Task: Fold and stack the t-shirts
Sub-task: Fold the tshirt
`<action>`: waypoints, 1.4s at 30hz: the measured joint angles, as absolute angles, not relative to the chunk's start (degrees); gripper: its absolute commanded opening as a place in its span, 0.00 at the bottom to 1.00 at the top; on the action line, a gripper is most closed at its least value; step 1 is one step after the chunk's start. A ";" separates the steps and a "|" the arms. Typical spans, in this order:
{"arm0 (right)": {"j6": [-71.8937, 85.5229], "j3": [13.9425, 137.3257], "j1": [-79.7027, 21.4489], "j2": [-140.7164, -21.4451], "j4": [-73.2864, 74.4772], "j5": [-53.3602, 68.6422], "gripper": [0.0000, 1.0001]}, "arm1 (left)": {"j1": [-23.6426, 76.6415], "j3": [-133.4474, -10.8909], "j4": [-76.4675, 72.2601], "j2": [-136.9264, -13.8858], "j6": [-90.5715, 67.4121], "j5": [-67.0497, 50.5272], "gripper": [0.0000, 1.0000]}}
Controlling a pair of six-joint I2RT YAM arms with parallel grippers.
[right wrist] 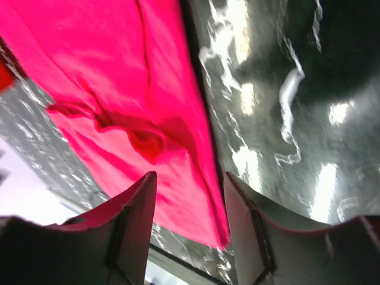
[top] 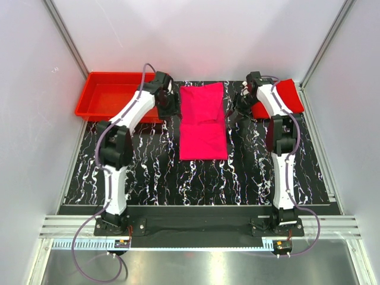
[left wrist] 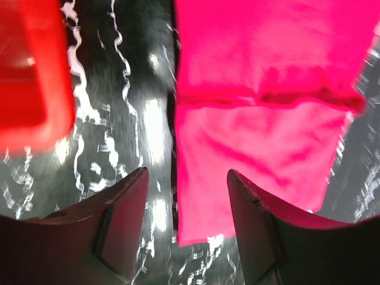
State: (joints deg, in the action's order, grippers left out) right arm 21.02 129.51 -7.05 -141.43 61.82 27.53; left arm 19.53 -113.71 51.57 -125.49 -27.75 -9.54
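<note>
The magenta-pink t-shirt [top: 203, 122] lies folded into a long rectangle in the middle of the black marbled table, its far part doubled over the near part. My left gripper [top: 168, 101] hovers at the middle of the shirt's left edge, open, with the cloth [left wrist: 261, 101] lying flat below and nothing between the fingers [left wrist: 122, 219]. At the middle of the right side my right gripper [top: 242, 102] is open too, above the shirt's edge [right wrist: 130, 101]. The red t-shirt [top: 284, 97] lies folded at the back right, partly behind the right arm.
A rigid red plastic tray [top: 110, 95] stands at the back left, close to my left arm, its corner [left wrist: 29, 71] in the left wrist view. White walls close in the table [top: 148, 172] on three sides.
</note>
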 measured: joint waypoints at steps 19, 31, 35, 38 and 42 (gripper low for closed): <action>22.96 88.44 -17.04 -121.69 48.84 30.70 0.36 | 26.17 -84.12 37.76 -115.00 -27.83 -17.74 0.40; 26.68 63.75 -20.62 -110.54 35.42 35.31 0.36 | 32.23 -60.80 28.42 -102.45 -30.76 -16.51 0.39; 29.04 51.18 -24.62 -101.36 33.41 35.64 0.39 | 38.59 -48.97 26.33 -92.53 -34.59 -16.67 0.39; 29.76 45.76 -25.06 -95.70 35.03 34.52 0.41 | 41.45 -42.83 28.32 -85.91 -36.62 -16.60 0.43; 29.67 45.65 -24.97 -89.86 38.04 31.97 0.49 | 41.39 -42.85 37.10 -80.20 -36.69 -13.39 0.55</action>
State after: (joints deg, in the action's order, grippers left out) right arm 29.67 45.65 -24.97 -89.86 38.04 31.97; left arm 41.39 -42.85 37.10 -80.20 -36.69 -13.39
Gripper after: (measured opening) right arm 0.454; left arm 0.500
